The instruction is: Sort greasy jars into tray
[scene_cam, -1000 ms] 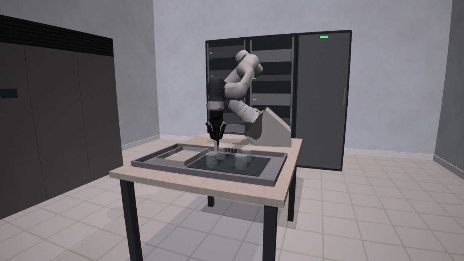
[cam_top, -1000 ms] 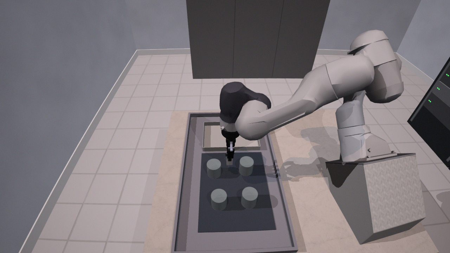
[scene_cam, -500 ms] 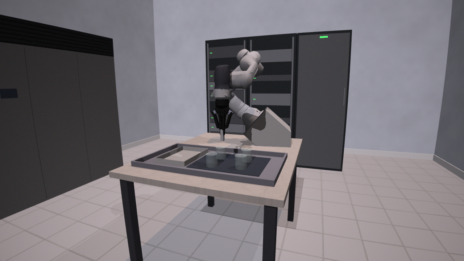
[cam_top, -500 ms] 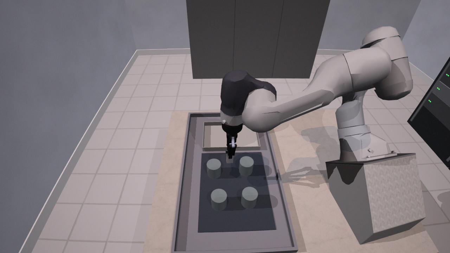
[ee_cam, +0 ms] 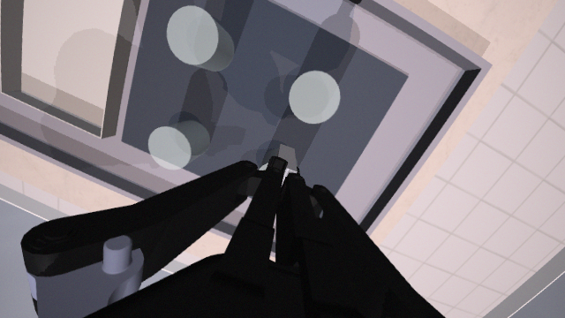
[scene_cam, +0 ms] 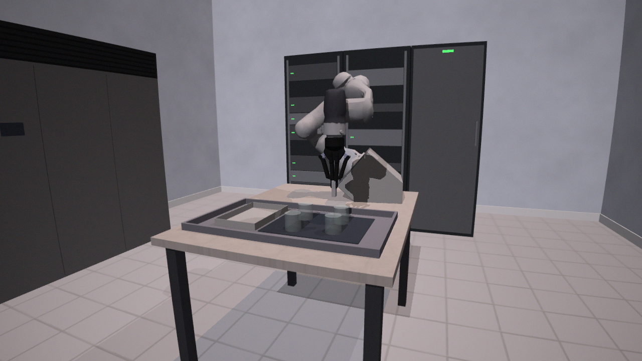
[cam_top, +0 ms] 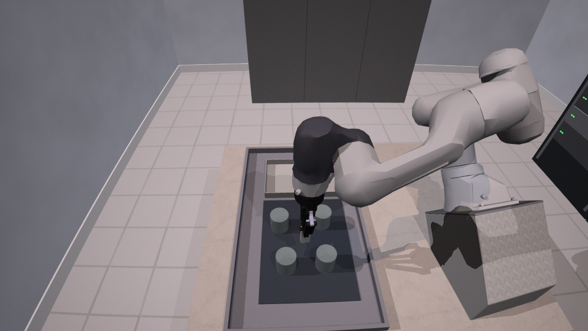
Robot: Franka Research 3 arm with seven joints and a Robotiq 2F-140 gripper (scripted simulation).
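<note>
Hovering above the drying mat (cam_top: 310, 290) (scene_cam: 359, 226) (ee_cam: 371, 102) with hand (cam_top: 305, 237) (scene_cam: 333, 193) (ee_cam: 282, 157) closed, gripping nothing. Seen from the top, all four glass jars (cam_top: 279, 222) (scene_cam: 293, 222) (ee_cam: 192, 35) on the mat, nearer the left bench (cam_top: 213, 230) (scene_cam: 269, 254) (ee_cam: 468, 18) edge.

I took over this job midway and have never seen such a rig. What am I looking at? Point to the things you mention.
One robot arm (cam_top: 443, 144) (scene_cam: 359, 107) ends in a two-fingered claw (cam_top: 305, 236) (scene_cam: 333, 193) (ee_cam: 282, 157). The top picture looks down from above, the exterior one from the room, the wrist one along the claw. Four jars (cam_top: 279, 222) (scene_cam: 292, 222) (ee_cam: 314, 97) stand on a dark mat (cam_top: 308, 288) (scene_cam: 354, 228) (ee_cam: 375, 93), beside a pale tray (cam_top: 266, 177) (scene_cam: 235, 223) (ee_cam: 118, 66). The claw is shut above the mat, holding nothing.
</note>
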